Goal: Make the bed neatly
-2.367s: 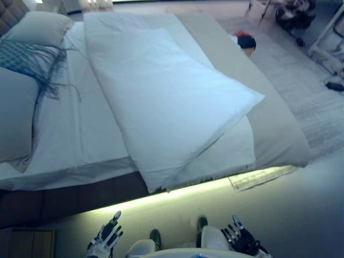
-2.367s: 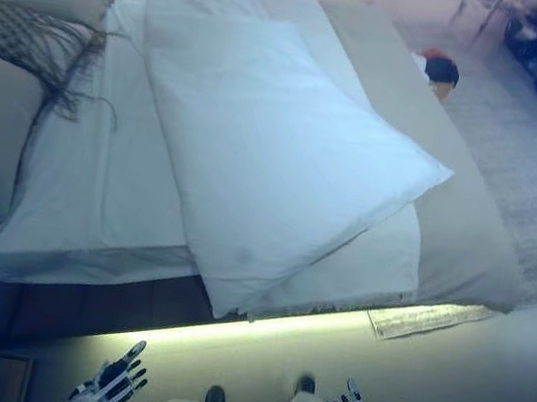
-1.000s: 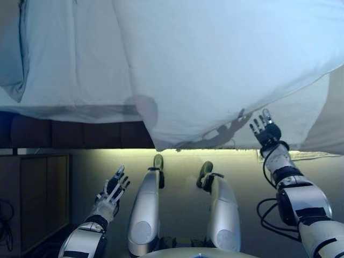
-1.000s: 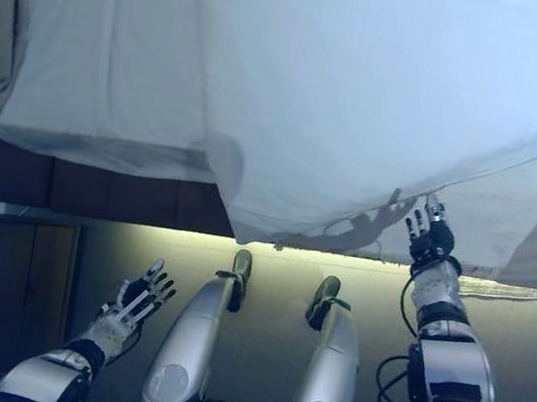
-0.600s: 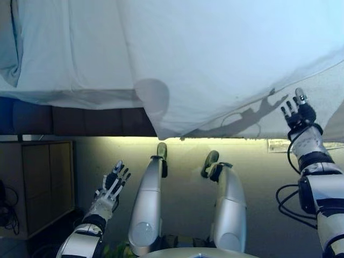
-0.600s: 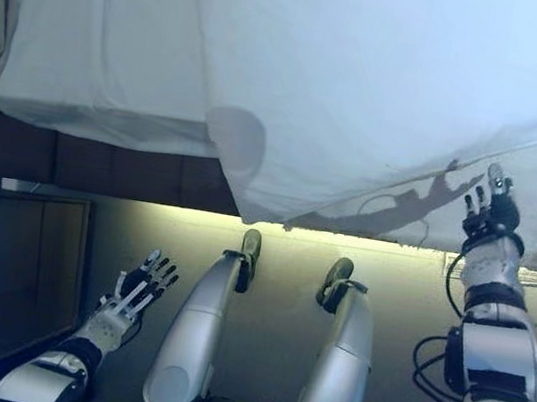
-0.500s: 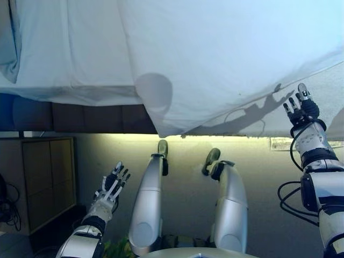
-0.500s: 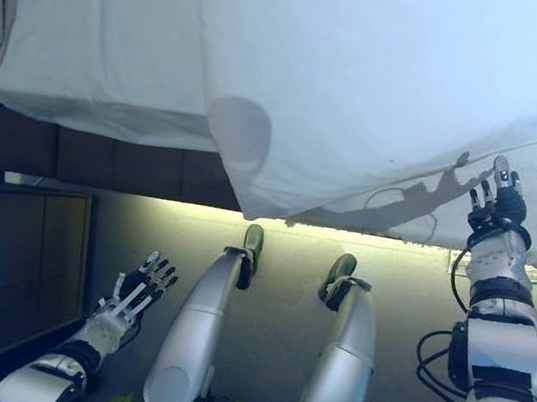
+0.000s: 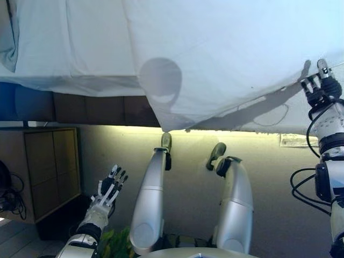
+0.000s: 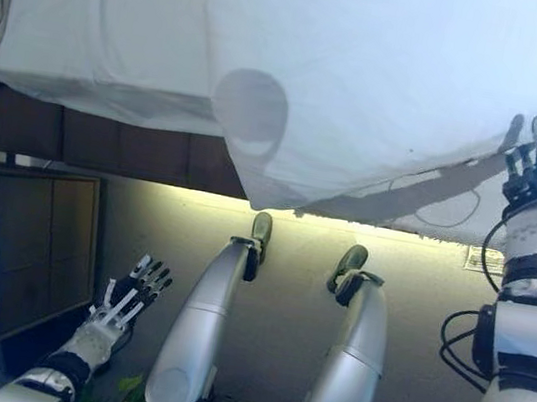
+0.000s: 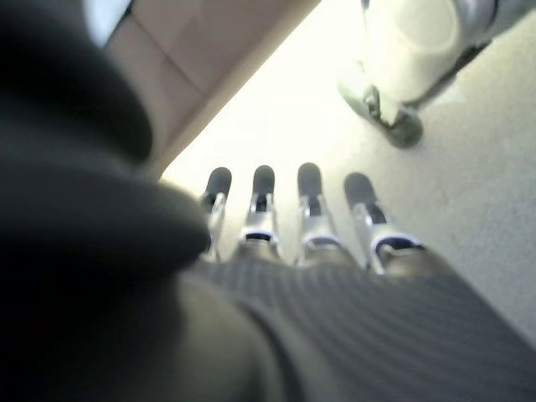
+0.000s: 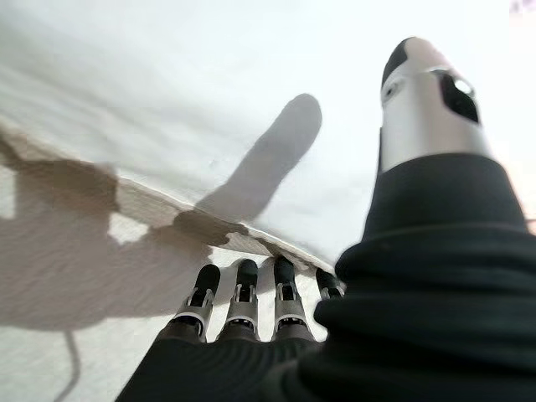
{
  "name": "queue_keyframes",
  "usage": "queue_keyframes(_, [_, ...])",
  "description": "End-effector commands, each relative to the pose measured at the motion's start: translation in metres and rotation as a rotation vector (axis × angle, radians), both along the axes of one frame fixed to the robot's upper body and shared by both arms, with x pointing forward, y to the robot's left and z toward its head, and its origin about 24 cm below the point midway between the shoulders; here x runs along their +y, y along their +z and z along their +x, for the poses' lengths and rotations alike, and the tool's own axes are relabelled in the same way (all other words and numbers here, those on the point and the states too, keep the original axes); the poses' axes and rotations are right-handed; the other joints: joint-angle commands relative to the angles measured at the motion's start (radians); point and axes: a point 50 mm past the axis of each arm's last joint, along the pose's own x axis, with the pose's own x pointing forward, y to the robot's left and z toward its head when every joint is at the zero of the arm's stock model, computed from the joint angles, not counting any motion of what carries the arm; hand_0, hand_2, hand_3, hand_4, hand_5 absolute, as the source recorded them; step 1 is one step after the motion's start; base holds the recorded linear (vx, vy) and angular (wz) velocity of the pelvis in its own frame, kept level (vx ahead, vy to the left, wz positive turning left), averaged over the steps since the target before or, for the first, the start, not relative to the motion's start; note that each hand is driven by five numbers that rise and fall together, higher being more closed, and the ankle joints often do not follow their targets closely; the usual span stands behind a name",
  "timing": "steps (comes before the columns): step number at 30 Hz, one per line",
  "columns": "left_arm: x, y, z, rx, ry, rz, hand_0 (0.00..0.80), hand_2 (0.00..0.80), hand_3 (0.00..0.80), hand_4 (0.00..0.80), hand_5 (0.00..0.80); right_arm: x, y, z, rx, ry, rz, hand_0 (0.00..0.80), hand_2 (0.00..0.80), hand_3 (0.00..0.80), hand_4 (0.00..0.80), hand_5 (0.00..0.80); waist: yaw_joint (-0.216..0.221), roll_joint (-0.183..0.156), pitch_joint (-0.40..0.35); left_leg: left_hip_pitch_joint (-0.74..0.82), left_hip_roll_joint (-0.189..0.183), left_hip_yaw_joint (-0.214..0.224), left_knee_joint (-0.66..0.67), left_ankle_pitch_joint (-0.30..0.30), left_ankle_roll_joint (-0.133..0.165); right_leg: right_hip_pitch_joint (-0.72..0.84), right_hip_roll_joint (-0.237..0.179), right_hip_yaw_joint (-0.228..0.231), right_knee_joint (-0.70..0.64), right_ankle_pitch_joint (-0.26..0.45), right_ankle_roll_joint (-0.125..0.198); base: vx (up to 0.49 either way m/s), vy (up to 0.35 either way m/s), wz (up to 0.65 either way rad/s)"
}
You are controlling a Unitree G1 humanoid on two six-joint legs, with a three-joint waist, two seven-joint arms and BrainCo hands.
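A white duvet point(image 9: 215, 48) lies askew over the bed, and its corner point(image 9: 167, 124) hangs over the near side. Below it the white sheet point(image 9: 75, 43) covers the mattress. My right hand point(image 9: 321, 87) is raised at the far right, open with straight fingers. Its fingertips point(image 12: 243, 283) touch the duvet's lower edge point(image 12: 167, 201) where it lies on the sheet; the thumb point(image 12: 427, 100) stands apart. My left hand point(image 9: 109, 191) is open and empty, low at the left, well above the floor; its straight fingers point(image 11: 285, 197) show in the left wrist view.
A wooden bedside cabinet point(image 9: 48, 166) stands at the left next to my left hand. The dark bed base point(image 9: 80, 109) runs under the sheet with a lit strip below it. A paper point(image 9: 294, 141) lies on the floor at the right. A pillow's edge point(image 9: 7, 32) shows top left.
My right hand has moved right, up to the duvet's edge. The view has shifted a lot. My left hand stays low and open.
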Motion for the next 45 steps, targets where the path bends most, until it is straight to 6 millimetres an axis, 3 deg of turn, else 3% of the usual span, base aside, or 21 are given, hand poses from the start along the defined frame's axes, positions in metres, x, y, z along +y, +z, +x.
queue_keyframes(1, [0.011, -0.01, -0.029, 0.046, 0.023, 0.014, 0.0, 0.0, 0.0, 0.0, 0.0, -0.016, 0.052, -0.01, -0.103, -0.004, -0.152, 0.0, 0.0, 0.0, 0.0, 0.0, 0.011, 0.047, -0.004, 0.034, 0.005, -0.007, -0.056, 0.009, 0.031, 0.006, 0.004, 0.101, -0.015, 0.041, 0.051, 0.016, 0.008, 0.11])
queue_keyframes(17, [0.019, -0.012, -0.049, 0.059, -0.001, 0.021, 0.0, 0.0, 0.0, 0.0, 0.0, 0.002, 0.125, -0.013, -0.337, 0.095, -0.263, 0.0, 0.0, 0.0, 0.0, 0.0, 0.043, 0.046, -0.004, 0.059, 0.008, -0.023, -0.094, 0.041, 0.02, 0.031, -0.001, 0.072, -0.014, 0.03, 0.041, 0.002, -0.002, 0.02])
queue_keyframes(18, [0.019, -0.012, -0.049, 0.059, -0.004, 0.022, 0.0, 0.0, 0.0, 0.0, 0.0, 0.004, 0.127, -0.013, -0.347, 0.1, -0.278, 0.264, 0.264, 0.264, 0.264, 0.264, 0.043, 0.045, -0.004, 0.061, 0.009, -0.023, -0.095, 0.042, 0.02, 0.034, -0.001, 0.071, -0.016, 0.03, 0.04, 0.0, 0.0, 0.0])
queue_keyframes(19, [0.019, -0.012, -0.05, 0.059, -0.007, 0.021, 0.0, 0.0, 0.0, 0.0, 0.0, 0.006, 0.13, -0.013, -0.367, 0.116, -0.293, 0.8, 0.8, 0.8, 0.8, 0.8, 0.042, 0.044, -0.004, 0.067, 0.009, -0.023, -0.098, 0.044, 0.02, 0.039, 0.001, 0.071, -0.019, 0.031, 0.039, 0.0, 0.0, 0.0])
queue_keyframes(38, [0.03, -0.008, -0.049, 0.052, 0.015, 0.036, 0.0, 0.0, 0.0, 0.0, 0.0, -0.004, 0.107, -0.015, -0.337, 0.179, -0.264, 0.8, 0.8, 0.8, 0.8, 0.8, 0.043, 0.021, -0.004, 0.192, 0.017, -0.01, -0.153, 0.044, 0.015, 0.175, -0.008, 0.036, -0.088, 0.034, 0.047, -0.003, 0.0, 0.0])
queue_keyframes(45, [0.03, 0.004, -0.029, -0.054, 0.018, 0.036, 0.0, 0.0, 0.0, 0.0, 0.0, 0.007, 0.092, -0.006, -0.306, 0.253, -0.223, 0.8, 0.8, 0.8, 0.8, 0.8, 0.042, -0.009, -0.004, 0.322, 0.026, 0.003, -0.241, 0.063, -0.001, 0.313, -0.005, 0.01, -0.2, 0.063, 0.066, -0.018, 0.033, -0.01])
